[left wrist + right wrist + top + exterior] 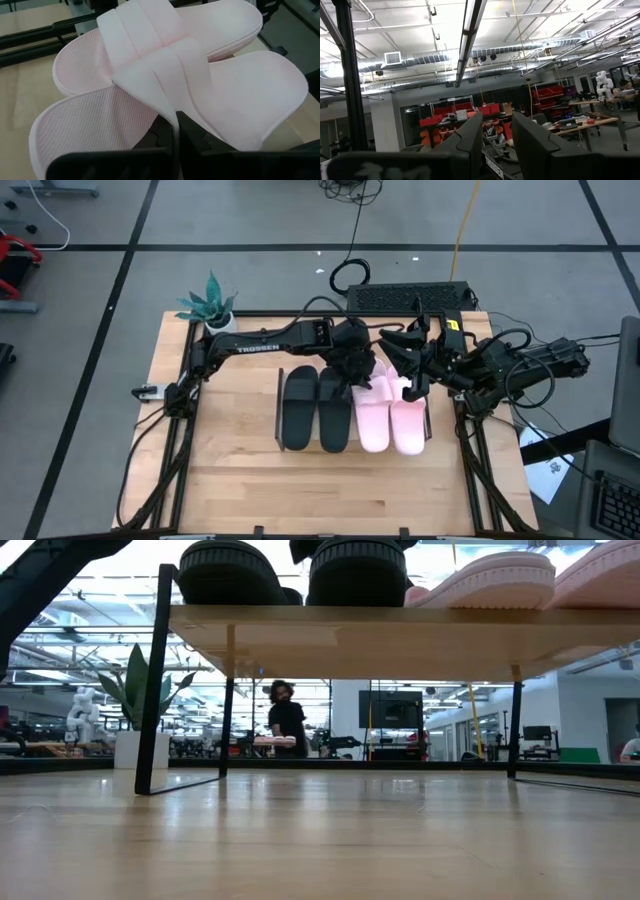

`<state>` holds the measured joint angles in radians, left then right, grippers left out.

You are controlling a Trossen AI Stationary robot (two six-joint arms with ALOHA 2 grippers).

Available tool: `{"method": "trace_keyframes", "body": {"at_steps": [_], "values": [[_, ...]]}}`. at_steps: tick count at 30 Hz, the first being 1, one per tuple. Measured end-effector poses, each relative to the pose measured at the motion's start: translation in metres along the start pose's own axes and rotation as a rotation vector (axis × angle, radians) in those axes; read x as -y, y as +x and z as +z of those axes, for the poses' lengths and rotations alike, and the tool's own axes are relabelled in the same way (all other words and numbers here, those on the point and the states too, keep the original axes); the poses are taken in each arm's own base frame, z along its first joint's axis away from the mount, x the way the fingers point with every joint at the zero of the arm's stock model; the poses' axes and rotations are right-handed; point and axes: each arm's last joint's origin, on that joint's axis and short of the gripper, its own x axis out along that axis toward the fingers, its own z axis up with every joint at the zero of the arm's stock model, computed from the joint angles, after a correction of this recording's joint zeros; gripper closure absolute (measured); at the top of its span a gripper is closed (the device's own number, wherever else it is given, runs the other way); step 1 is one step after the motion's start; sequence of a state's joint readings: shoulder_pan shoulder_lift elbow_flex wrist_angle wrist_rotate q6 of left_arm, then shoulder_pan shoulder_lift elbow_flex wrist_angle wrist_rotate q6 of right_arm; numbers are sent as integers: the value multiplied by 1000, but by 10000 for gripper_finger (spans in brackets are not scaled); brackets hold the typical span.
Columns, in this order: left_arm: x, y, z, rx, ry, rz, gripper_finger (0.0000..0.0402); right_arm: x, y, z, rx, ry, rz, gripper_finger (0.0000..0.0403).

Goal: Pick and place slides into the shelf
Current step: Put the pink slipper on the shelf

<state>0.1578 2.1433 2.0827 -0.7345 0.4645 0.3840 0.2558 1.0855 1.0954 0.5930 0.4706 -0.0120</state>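
Note:
Two black slides [298, 408] [334, 410] and two pale pink slides [373, 418] [408, 422] lie side by side, soles down, on the shelf [400, 640]. The low view shows their soles, black [355, 575] and pink [490, 580], above the board. My left gripper [357, 372] is over the far end of the left pink slide [100, 125], shut on its strap. My right gripper [408, 338] is beyond the far end of the pink slides, open, its fingers [470, 137] pointing up toward the ceiling and holding nothing. My left gripper pinches the far edge of the wide strap [169, 116] of the left pink slide between its two fingers [192, 137]. It comes from above and from the far side, slanting down. In the low view the slide's sole rests on the shelf board.
A potted plant [212, 305] stands at the table's far left corner. A black keyboard-like unit [410, 296] and cables lie beyond the far edge. The shelf's black legs [153, 680] stand on the table. A person [287, 720] stands far off in the room.

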Motion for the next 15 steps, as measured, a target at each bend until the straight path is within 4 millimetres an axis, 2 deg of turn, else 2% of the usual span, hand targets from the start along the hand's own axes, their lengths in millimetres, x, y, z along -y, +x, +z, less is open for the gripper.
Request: {"method": "trace_keyframes", "body": {"at_steps": [8, 15], "values": [[-11, -7, -5, 25, -56, -48, 401, 0, 0, 0, 0, 0, 0, 310], [-11, -7, -5, 25, -78, -50, 398, 0, 0, 0, 0, 0, 0, 310]]}}
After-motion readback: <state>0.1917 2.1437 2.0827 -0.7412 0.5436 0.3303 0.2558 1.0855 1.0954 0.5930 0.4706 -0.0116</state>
